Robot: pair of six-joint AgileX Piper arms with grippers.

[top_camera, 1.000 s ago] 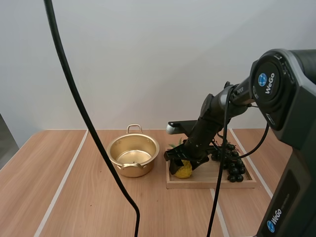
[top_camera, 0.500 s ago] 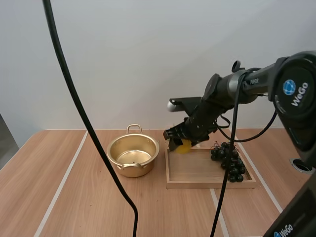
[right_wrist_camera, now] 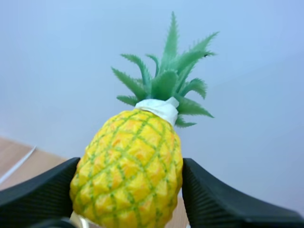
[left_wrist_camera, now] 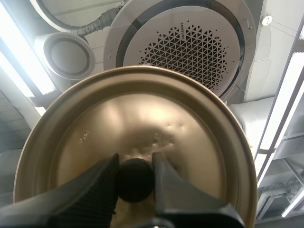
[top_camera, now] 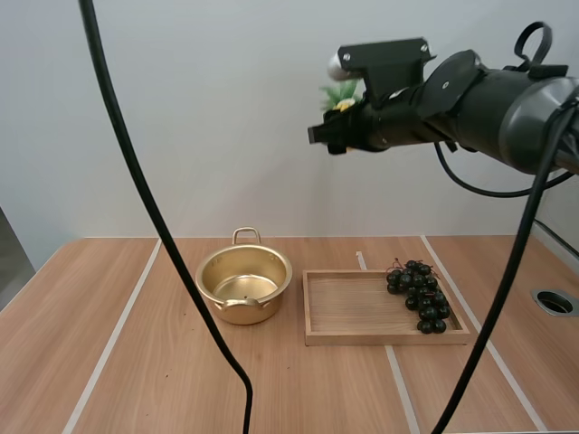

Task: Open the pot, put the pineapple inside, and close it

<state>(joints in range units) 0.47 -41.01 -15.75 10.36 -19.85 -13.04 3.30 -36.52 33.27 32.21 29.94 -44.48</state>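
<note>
The right gripper (top_camera: 327, 134) clamps the pineapple (right_wrist_camera: 128, 175) high in the air above the wooden tray (top_camera: 353, 312), where 1 bunch of grapes (top_camera: 421, 297) lies. The gold pot (top_camera: 244, 280) stands open on the counter (top_camera: 136, 362) beside the tray. The left gripper (left_wrist_camera: 134, 164) pinches the knob (left_wrist_camera: 135, 183) of the lid (left_wrist_camera: 190, 142).

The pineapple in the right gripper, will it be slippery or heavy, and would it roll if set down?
The pineapple looks like glossy moulded plastic, so it is probably stiff and light for its size. Its bumpy skin likely gives the right gripper decent hold, though the rounded sides could twist. Set down, its oval body would probably tip and roll.
</note>
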